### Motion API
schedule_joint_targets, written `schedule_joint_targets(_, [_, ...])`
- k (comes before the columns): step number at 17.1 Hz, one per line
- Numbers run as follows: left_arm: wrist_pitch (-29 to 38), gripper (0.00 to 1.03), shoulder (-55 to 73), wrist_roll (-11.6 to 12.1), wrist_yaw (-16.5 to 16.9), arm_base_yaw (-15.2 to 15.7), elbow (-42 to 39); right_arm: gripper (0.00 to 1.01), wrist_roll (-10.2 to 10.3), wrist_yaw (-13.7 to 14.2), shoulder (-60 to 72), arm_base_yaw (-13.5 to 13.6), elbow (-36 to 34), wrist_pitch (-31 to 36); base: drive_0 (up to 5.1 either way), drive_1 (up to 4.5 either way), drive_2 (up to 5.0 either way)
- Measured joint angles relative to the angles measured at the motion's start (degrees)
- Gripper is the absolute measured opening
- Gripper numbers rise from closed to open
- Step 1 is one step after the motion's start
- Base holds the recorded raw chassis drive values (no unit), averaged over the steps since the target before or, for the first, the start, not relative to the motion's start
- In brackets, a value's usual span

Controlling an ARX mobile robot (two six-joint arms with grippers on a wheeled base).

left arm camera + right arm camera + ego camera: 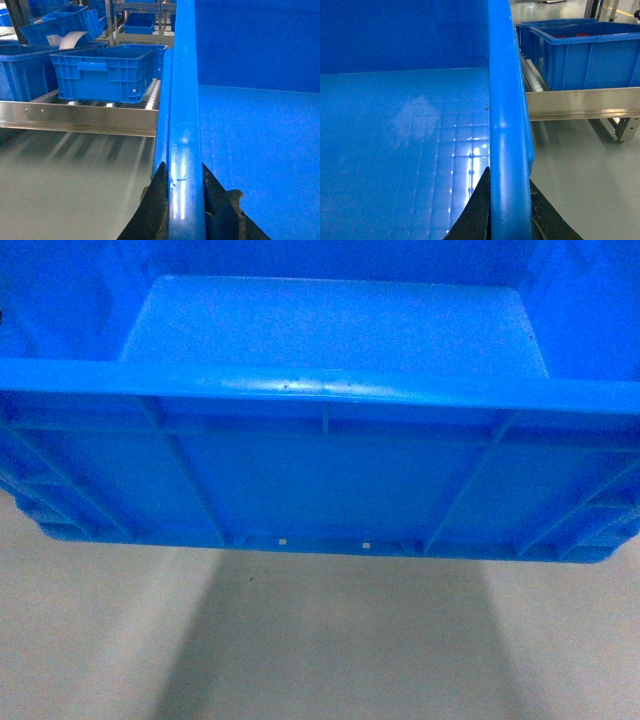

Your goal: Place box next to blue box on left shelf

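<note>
Clamped on opposite rolled rims of stiff, slick, bulky box [330, 470] by both jaws, low centre frame.

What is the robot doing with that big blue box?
It is carrying the box with both arms. The left tool pinches one side rim and the right tool pinches the other. The box hangs above the floor, near a roller shelf where another blue box sits.

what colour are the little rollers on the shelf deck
White; the rollers show best in the right wrist view, running along the silvery shelf beside the held box.
</note>
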Motion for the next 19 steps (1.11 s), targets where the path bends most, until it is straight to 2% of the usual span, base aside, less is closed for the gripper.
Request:
schedule_joint_targets(17, [0.0, 0.10, -0.1, 0.0, 0.0, 0.0, 0.0, 0.08, 0.0, 0.0, -0.1, 0.0, 0.0, 0.0, -5.1, 2.40, 2.4])
schedule_joint_targets(19, [-0.1, 0.10, -0.1, 0.0, 0.0, 0.0, 0.0, 0.08, 0.0, 0.0, 0.0, 0.0, 0.0, -0.1, 0.2, 4.30, -4.0])
